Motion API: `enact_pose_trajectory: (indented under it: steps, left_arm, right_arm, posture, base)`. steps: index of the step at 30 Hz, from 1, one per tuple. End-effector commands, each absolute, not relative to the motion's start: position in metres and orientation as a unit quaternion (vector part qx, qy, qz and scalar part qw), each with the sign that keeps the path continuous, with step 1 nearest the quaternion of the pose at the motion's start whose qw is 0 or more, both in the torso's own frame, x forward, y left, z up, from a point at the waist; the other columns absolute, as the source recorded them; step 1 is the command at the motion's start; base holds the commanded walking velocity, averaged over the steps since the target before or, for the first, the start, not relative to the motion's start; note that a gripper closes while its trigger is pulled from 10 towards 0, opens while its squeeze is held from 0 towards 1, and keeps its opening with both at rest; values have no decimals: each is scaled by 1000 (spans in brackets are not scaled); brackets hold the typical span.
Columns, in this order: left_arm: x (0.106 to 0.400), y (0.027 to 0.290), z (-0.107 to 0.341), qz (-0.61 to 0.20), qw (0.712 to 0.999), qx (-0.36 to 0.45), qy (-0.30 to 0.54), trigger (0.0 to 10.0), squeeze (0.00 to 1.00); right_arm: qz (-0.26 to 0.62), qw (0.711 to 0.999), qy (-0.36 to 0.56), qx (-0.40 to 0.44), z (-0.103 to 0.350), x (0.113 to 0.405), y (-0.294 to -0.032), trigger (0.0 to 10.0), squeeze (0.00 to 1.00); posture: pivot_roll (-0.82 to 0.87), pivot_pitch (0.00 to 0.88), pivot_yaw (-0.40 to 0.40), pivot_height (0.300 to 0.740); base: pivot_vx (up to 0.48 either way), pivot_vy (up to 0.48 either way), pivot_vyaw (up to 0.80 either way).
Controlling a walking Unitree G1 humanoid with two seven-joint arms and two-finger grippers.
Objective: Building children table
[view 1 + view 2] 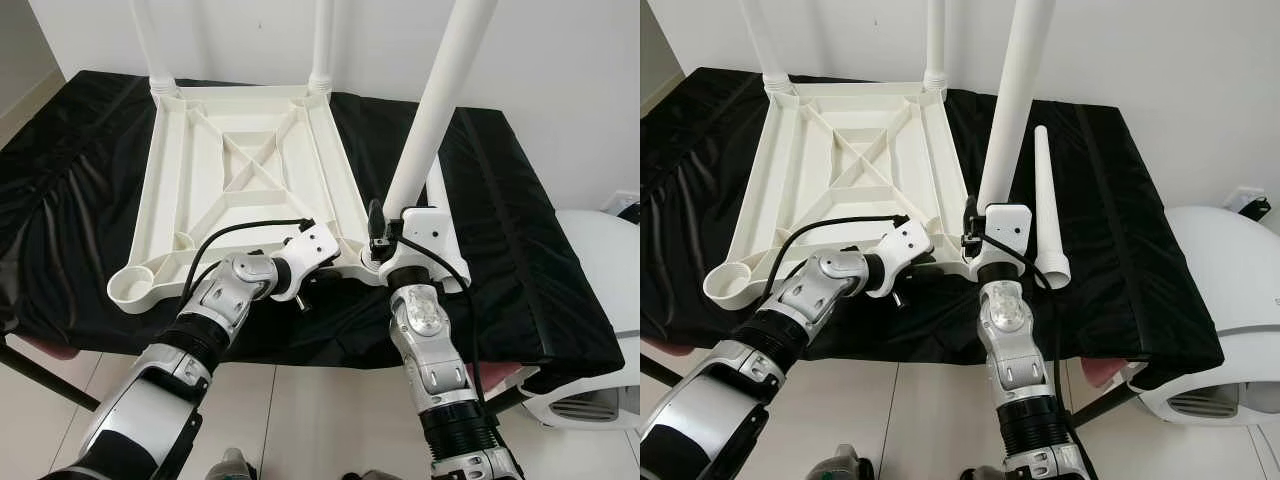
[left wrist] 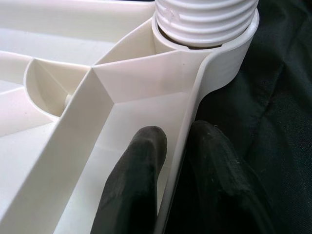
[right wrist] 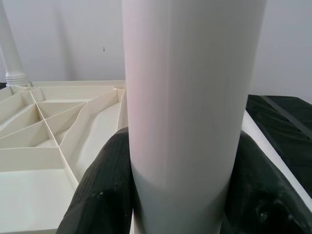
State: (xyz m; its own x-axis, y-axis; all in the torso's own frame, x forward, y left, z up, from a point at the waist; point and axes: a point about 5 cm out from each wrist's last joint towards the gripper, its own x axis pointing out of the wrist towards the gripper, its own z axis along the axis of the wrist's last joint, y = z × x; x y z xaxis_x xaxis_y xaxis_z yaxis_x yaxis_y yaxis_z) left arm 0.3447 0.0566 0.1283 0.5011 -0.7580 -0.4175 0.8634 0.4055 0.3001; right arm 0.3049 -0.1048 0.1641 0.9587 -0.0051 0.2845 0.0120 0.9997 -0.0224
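The white tabletop (image 1: 245, 190) lies upside down on a black cloth (image 1: 520, 250), two legs already standing in its far corners. At the near right corner a third leg (image 1: 440, 100) stands in its socket, tilted slightly, with the right gripper (image 3: 180, 190) closed around its lower end. The left gripper (image 2: 173, 180) pinches the tabletop's near rim just beside that socket. A fourth leg (image 1: 1048, 215) lies loose on the cloth to the right, seemingly untouched.
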Motion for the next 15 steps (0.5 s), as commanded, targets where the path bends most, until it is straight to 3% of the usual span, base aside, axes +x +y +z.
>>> enact_pose_trajectory:
  steps: [1,8,15]
  left_arm:
    - [347,68,130,-476,834,257,112,10000,0]
    - [347,68,130,-476,834,256,112,10000,0]
    - [346,66,129,-478,833,256,112,10000,0]
  right_arm:
    - [-89,991,-94,-32,143,302,-135,10000,0]
    - [-93,991,-88,-32,142,302,-135,10000,0]
    - [-88,986,-142,-25,163,301,-133,10000,0]
  posture:
    - [16,33,-39,740]
    - [13,31,-41,740]
    - [11,26,-41,740]
  base:
    - [0,0,0]
    - [0,0,0]
    - [0,0,0]
